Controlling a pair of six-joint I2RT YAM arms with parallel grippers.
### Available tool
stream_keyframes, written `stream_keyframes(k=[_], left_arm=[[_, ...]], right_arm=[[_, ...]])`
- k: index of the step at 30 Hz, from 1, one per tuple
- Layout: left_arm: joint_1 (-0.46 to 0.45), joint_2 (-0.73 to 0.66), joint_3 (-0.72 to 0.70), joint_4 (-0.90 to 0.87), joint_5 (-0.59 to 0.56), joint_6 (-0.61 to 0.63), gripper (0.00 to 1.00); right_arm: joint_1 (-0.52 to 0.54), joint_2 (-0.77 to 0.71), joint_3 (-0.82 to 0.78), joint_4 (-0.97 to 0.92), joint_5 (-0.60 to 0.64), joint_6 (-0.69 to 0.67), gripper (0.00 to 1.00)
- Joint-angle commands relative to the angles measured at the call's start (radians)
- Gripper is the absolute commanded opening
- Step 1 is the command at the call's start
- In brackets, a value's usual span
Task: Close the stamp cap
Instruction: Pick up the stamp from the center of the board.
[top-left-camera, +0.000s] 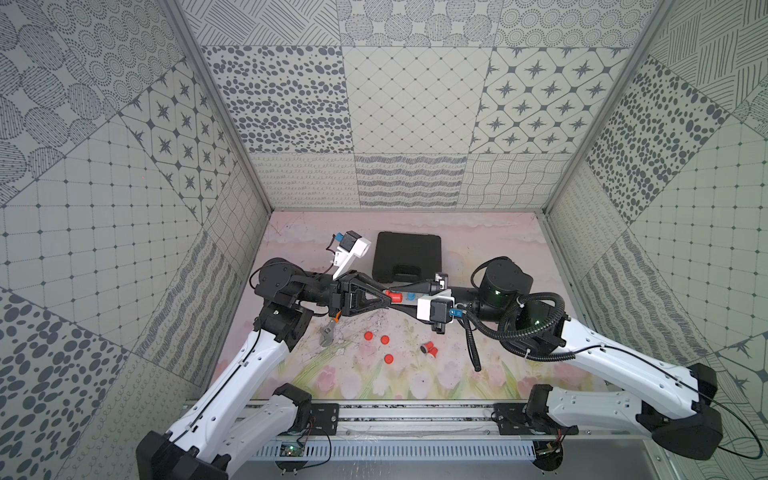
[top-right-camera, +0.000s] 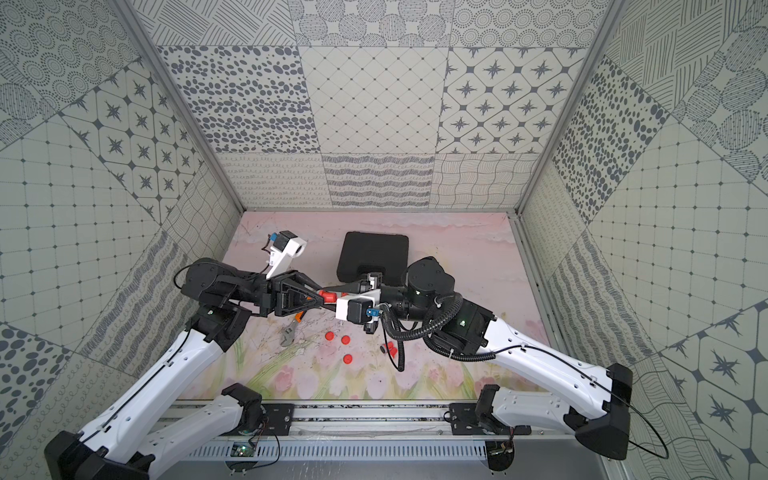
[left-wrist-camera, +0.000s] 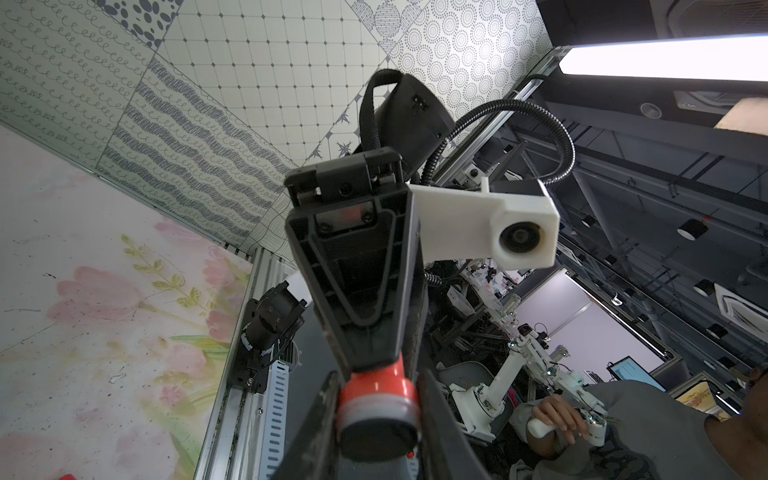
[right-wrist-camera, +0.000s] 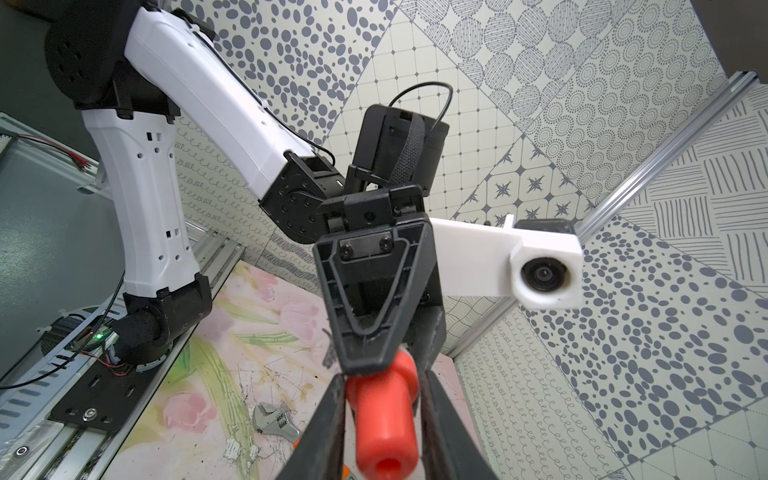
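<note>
Two grippers share one red stamp (top-left-camera: 395, 296) in mid-air above the table (top-left-camera: 490, 249). The left gripper (left-wrist-camera: 377, 415) pinches the wide end; the right gripper (right-wrist-camera: 384, 428) flanks the narrow handle, contact unclear. The stamp's long axis runs from one gripper toward its opposite, so closing probably means squeezing across it.

Red stamp (top-left-camera: 394, 296), white-banded with a black end (left-wrist-camera: 376, 436), lies level in mid-air above the mat (top-left-camera: 478, 249); whether it is capped is unclear.
</note>
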Motion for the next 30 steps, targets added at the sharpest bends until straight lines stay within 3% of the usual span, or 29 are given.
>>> stream_keyframes(k=[1, 11, 19, 22, 26, 30], left_arm=[[-0.007, 0.002, 0.008, 0.068, 0.03, 0.012, 0.11], [-0.007, 0.01, 0.008, 0.067, 0.03, 0.014, 0.11], [-0.006, 0.014, 0.005, 0.06, 0.03, 0.021, 0.11], [-0.007, 0.016, 0.004, 0.058, 0.03, 0.023, 0.11], [-0.004, 0.006, 0.009, 0.009, 0.019, 0.08, 0.22], [0.029, -0.045, 0.034, -0.235, -0.054, 0.307, 0.43]], right_arm=[[-0.002, -0.025, -0.013, 0.054, 0.021, 0.005, 0.31], [-0.002, -0.02, -0.011, 0.058, 0.003, 0.004, 0.24], [-0.002, -0.016, -0.008, 0.069, 0.0, 0.01, 0.24], [-0.001, -0.014, -0.005, 0.069, 0.001, 0.014, 0.16], [0.0, -0.01, -0.002, 0.05, 0.017, 0.032, 0.07], [0.001, -0.017, -0.013, 0.023, 0.053, 0.076, 0.02]])
